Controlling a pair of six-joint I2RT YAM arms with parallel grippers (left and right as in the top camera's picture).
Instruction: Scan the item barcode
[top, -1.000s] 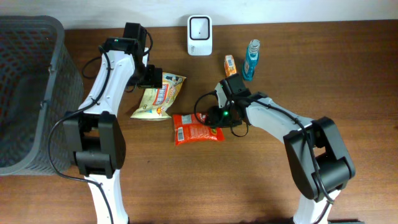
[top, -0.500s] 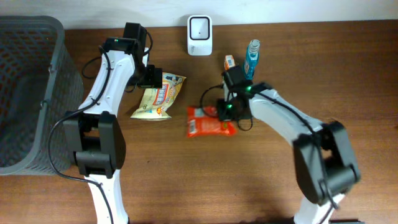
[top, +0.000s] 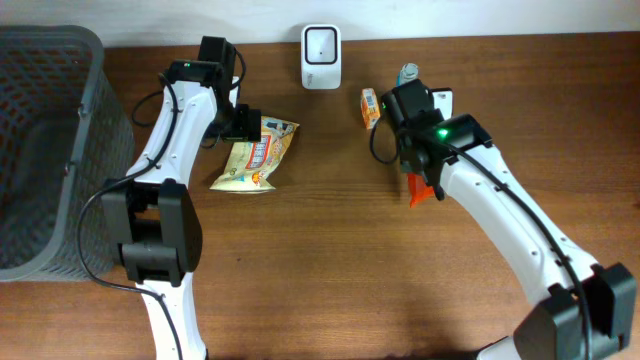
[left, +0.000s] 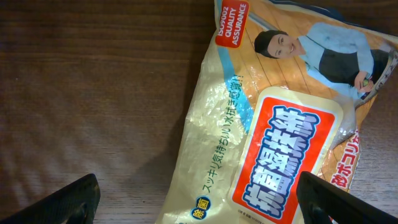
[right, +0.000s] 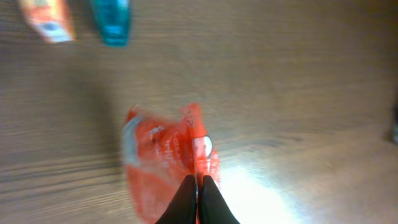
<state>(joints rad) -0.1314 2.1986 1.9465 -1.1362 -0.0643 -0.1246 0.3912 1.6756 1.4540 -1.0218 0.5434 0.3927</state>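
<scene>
— Red packet (right: 163, 163): pinched by one edge in the right gripper (right: 198, 186), with fingers closed tight on the film, seemingly lifted off the table (top: 300, 290), right of the scanner (top: 321, 43) and well apart from it.
— Left gripper (left: 198, 202)?
— Spread wide, holding nothing, poised over the yellow pack of cleaning wipes.
— Advice for the carry?
— Keep the pinch firm; thin film, likely to slip or swing. Bring across to the scanner window, turn the barcode side toward it, hold steady. Steer clear of the small orange box (top: 371, 106) and blue bottle (top: 408, 72) near the path.
— Difference between views?
— From overhead, only a red sliver poking out under the arm, yet scanner and route plain. From the right wrist, grip and crumpled packet plain, scanner out of frame, picture blurred, barcode impossible to find.
</scene>
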